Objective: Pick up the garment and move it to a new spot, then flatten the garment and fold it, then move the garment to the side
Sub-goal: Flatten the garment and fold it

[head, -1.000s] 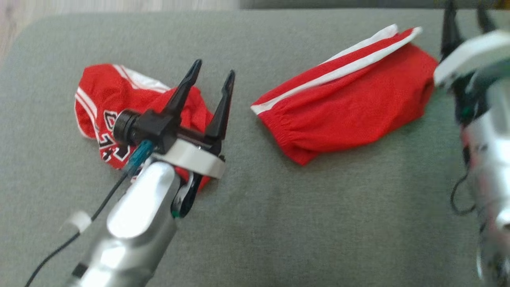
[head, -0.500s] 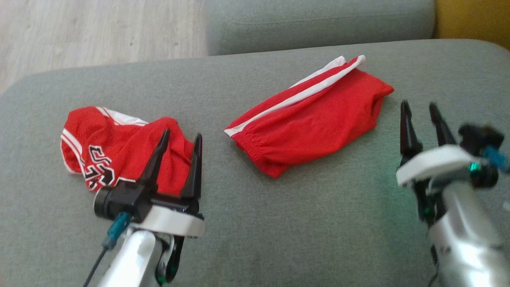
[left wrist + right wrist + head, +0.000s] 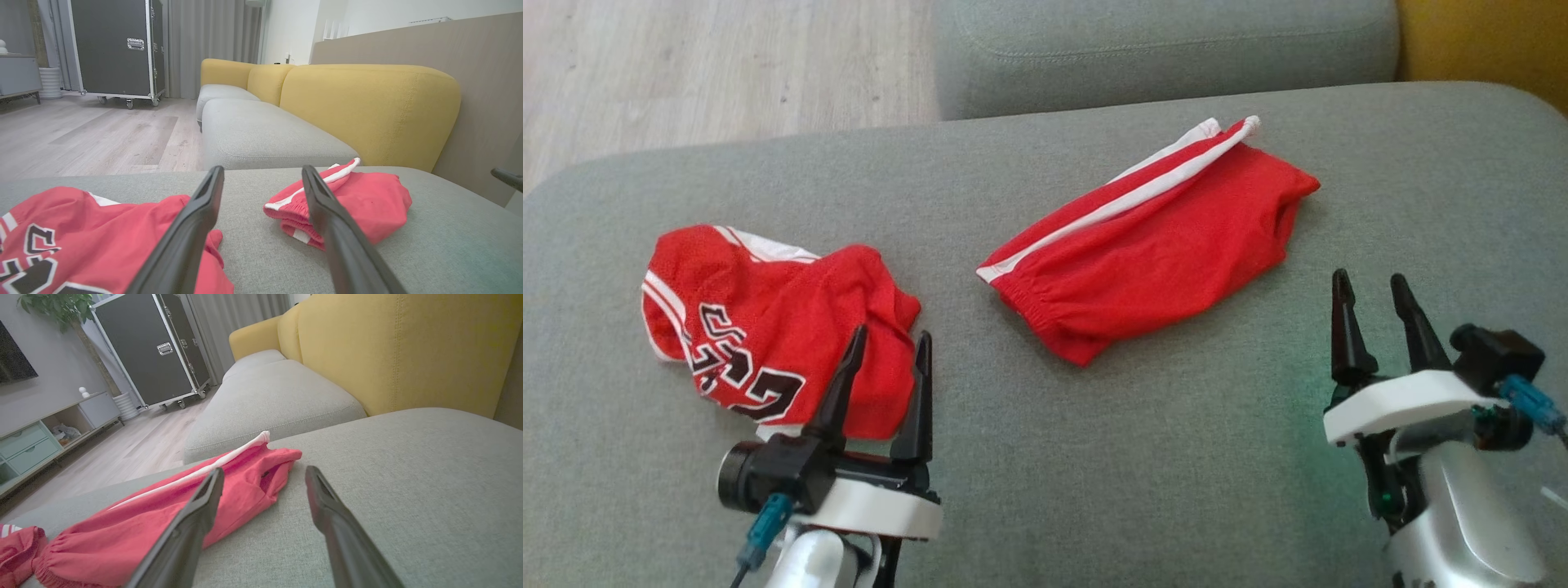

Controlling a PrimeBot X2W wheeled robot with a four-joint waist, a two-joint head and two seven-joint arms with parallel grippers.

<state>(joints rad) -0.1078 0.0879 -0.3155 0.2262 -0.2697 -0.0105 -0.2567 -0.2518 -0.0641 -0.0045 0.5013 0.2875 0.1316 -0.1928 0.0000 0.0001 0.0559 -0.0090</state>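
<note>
Left jaws and right jaws gape empty; shorts [image 3: 1152,269] lie rumpled near jersey [image 3: 768,327]

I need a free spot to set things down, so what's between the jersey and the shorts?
Nothing lies there. The head view shows only a bare strip of grey cushion between the jersey and the shorts.

Red shorts [image 3: 1168,261] with white stripes; red jersey [image 3: 792,310], seemingly black-lettered.

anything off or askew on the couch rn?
Jersey at the left lies crumpled, lettering creased. Shorts in the middle lie rumpled and slanted. Left gripper and right gripper open, empty.
</note>
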